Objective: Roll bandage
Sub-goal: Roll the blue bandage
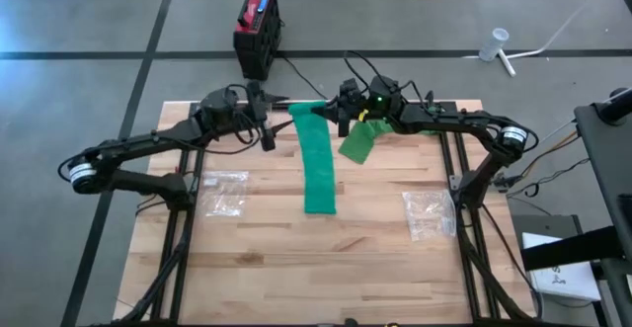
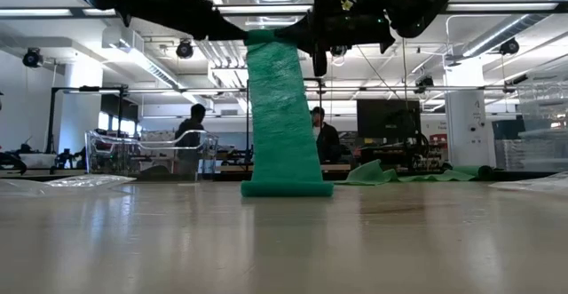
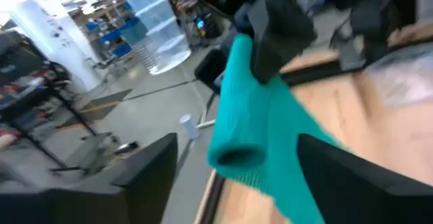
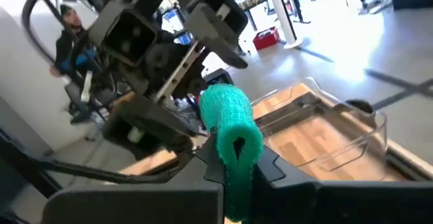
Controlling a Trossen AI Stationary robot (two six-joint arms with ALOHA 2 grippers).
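A green bandage is partly rolled. Its roll is held high over the table's far side. Its loose strip hangs down, and the lower end rests on the wooden table. My right gripper is shut on the roll, coming from the table's right. My left gripper is open at the roll's left end. Its two fingers stand wide on either side of that end and touch nothing. My right gripper pinches the roll's right end between its two fingers. The fingers lie about level and come from the table's right, along the roll's length. The roll is held well clear of the table, and the strip below it hangs nearly straight to the tabletop.
A second green bandage lies crumpled at the far right of the table, under the right arm. Clear plastic bags lie at the left and the right. A red and black box stands on the floor beyond. People stand in the room behind.
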